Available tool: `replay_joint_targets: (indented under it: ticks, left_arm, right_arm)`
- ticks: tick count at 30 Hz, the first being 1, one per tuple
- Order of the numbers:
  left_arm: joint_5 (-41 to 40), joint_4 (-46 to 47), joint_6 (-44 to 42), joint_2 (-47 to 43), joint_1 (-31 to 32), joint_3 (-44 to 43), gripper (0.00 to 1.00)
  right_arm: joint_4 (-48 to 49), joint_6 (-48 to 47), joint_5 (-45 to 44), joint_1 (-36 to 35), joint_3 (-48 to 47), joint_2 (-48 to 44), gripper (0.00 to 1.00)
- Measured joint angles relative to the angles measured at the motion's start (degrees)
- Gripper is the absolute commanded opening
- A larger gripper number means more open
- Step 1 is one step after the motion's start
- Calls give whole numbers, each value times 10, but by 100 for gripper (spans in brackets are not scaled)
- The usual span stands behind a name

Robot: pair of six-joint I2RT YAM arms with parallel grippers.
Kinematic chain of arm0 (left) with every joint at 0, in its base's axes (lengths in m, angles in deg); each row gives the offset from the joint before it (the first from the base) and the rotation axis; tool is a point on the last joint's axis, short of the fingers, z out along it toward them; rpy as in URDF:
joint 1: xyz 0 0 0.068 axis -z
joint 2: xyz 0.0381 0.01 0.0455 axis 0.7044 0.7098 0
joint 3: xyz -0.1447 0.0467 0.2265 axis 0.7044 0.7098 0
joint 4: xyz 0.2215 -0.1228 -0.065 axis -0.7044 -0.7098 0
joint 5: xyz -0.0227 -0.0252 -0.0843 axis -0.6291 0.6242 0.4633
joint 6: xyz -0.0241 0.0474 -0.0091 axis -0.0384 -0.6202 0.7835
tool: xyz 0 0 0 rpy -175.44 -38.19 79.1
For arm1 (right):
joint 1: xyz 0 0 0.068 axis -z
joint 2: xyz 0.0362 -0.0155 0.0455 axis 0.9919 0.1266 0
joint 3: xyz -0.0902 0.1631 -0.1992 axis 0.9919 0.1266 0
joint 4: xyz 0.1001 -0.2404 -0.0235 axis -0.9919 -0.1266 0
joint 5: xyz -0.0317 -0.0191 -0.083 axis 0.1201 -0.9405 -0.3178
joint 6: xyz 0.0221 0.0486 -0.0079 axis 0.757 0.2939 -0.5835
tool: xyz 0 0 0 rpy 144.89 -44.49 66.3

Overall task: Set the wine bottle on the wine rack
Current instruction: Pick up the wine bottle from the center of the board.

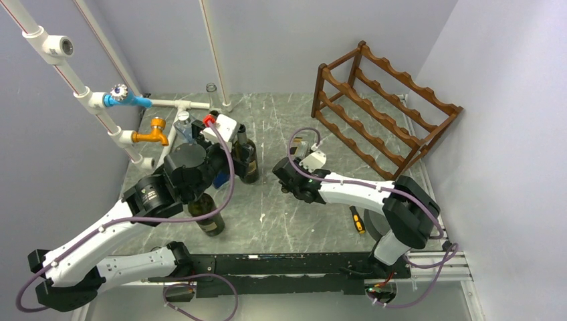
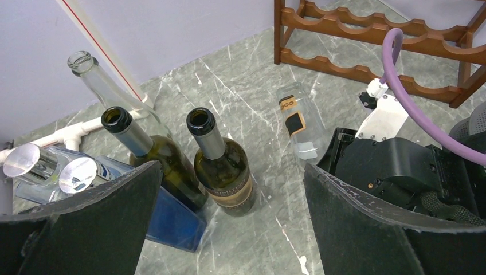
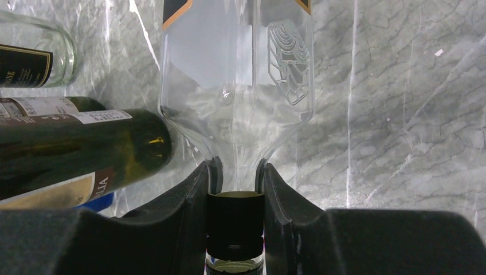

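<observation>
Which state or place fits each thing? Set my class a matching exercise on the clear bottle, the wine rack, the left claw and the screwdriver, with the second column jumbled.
Column one:
1. clear bottle
2. wine rack
3. left claw
4. screwdriver

Column two:
A. open wide
B. lying on the table
C. gripped at the neck by the right claw
D. holds no bottles

Pairs: 1-C, 2-D, 3-A, 4-B
</observation>
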Motion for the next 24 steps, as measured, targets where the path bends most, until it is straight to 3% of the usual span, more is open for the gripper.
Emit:
replay_joint_targets:
  ticks: [24]
  left_arm:
    - [-23, 13, -8, 28, 0, 19, 99]
  right_arm:
    - [-33, -48, -108, 9, -81, 28, 0]
